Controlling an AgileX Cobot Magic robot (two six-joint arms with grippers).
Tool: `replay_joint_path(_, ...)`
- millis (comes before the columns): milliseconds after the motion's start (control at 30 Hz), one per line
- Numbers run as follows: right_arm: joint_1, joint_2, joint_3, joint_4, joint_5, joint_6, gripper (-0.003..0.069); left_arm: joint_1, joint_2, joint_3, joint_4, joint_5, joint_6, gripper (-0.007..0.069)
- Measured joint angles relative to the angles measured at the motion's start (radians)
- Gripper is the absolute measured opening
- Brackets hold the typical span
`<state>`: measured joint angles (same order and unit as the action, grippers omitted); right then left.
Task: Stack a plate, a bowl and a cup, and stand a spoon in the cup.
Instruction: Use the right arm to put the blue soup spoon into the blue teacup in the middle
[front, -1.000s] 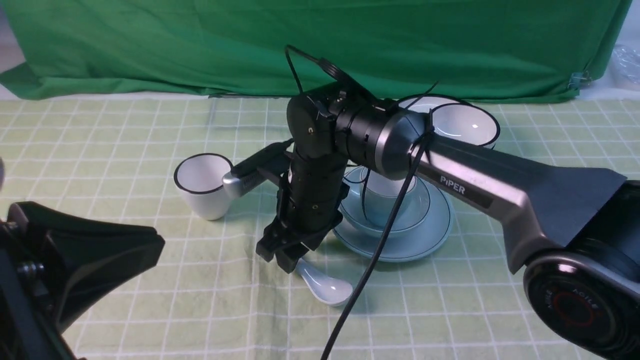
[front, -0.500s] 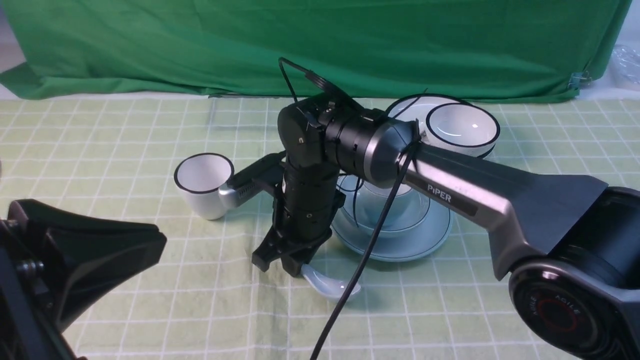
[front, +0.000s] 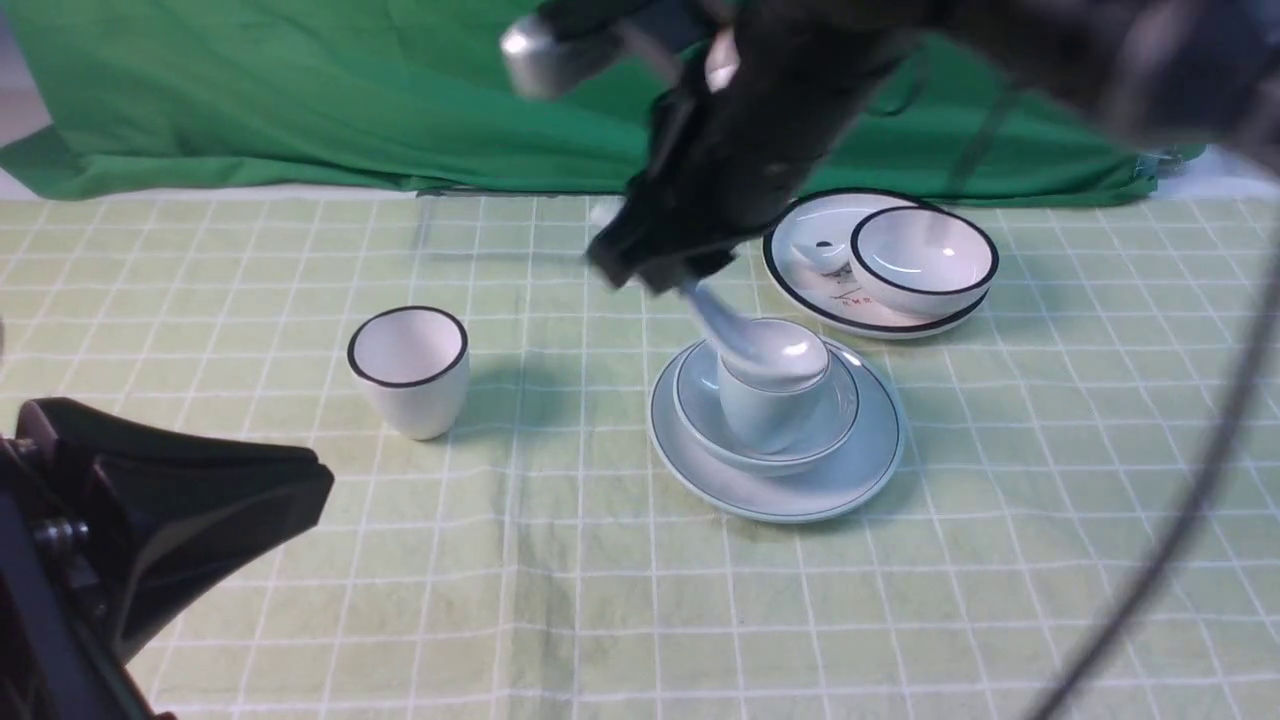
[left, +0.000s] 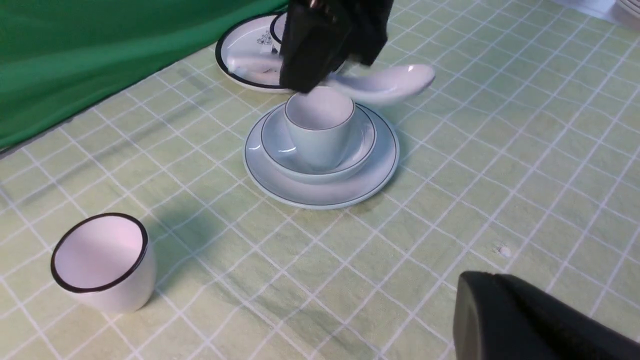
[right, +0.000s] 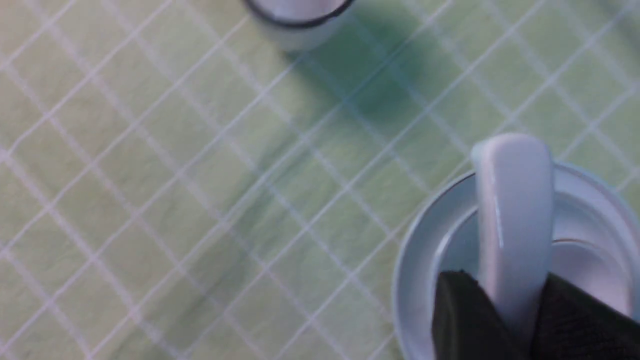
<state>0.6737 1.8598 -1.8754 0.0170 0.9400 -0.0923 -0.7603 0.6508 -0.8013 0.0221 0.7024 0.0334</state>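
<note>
The pale blue-green plate (front: 850, 480) lies on the checked cloth with the bowl (front: 700, 400) in it and the cup (front: 760, 420) upright in the bowl. My right gripper (front: 660, 270) is shut on the handle of the white spoon (front: 770, 352). It holds the spoon tilted, with the scoop higher up and in front of the cup. In the right wrist view the spoon (right: 512, 210) runs out from between the black fingers (right: 460, 310) over the stack. My left gripper (front: 300, 480) hangs shut and empty at the near left, well away from the stack.
A white black-rimmed cup (front: 408, 370) stands left of the stack. A white black-rimmed plate (front: 800, 250) with a matching bowl (front: 925, 255) on it sits behind the stack. The green backdrop (front: 300, 90) closes off the table's far edge.
My right gripper has shut on the spoon that lay on the cloth in front of the plate. It has lifted the spoon up and back toward the cup. The left arm has not moved.
</note>
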Motion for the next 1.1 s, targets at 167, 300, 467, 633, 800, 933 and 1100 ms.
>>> replay_joint_path(167,-0.043,-0.173,0.479,-0.008,-0.76,0.101,0.0168,0.0,0.0,0.0,0.0,0.0,0.0,0.0001)
replay_joint_path(300,-0.06,-0.182,0.809,-0.004,-1.382,0.146,0.0168,0.0,0.0,0.0,0.0,0.0,0.0,0.0001)
replay_joint_path(467,-0.101,-0.131,0.926,0.007,-1.646,0.18,0.0168,0.0,0.0,0.0,0.0,0.0,0.0,0.0001)
replay_joint_path(633,-0.148,-0.068,0.93,0.008,-1.742,0.219,0.0168,0.0,0.0,0.0,0.0,-0.002,0.0,0.0001)
replay_joint_path(800,-0.165,-0.026,0.93,0.012,-1.749,0.251,0.0168,0.0,0.0,0.0,0.0,-0.007,0.0,0.0001)
replay_joint_path(933,-0.165,0.011,0.93,0.01,-1.754,0.246,0.0168,0.0,0.0,0.0,0.0,-0.008,-0.004,0.0001)
replay_joint_path(1100,-0.165,0.051,0.93,0.011,-1.756,0.246,0.0199,0.0,0.0,0.0,0.0,-0.008,-0.004,0.0001)
